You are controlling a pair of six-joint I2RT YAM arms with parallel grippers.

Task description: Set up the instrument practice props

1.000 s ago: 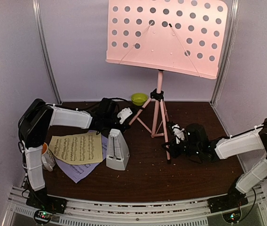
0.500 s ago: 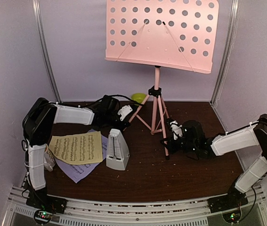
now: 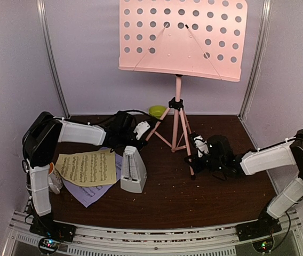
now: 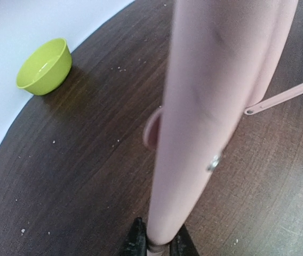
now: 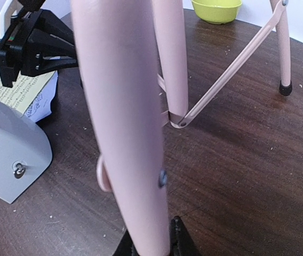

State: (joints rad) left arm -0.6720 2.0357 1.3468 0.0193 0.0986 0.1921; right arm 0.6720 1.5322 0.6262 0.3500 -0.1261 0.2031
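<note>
**Editor:** What has moved?

**Stringer:** The stand. Over the past second it has come nearer upright. Its desk has swung left and now sits squarer over the pole, and the right arm has drawn in toward the tripod with it.

**Editor:** And the claws?

**Stringer:** Both are clamped on the stand. The left claw is closed on the left leg, low down near its foot. The right claw is closed on the front leg in the same way. The wrist views show each pair of fingers pinching pink tube.

**Editor:** Where does the stand sit?

**Stringer:** At the back middle of the tabletop, between the two arms, with a green bowl just behind it by the wall.

**Editor:** What about the other props?

**Stringer:** They are all to the left. The yellow sheet lies flat on top of the lavender sheet. The metronome stands upright at their right edge, well clear of the tripod.

**Editor:** What does that mean for the job?

**Stringer:** The stand looks close to placed, and the step in hand appears to be squaring its legs. Letting go is the risk, because a tall, top-heavy stand could tip if one claw releases first. The desk is bare, so the sheets presumably go there next.
</note>
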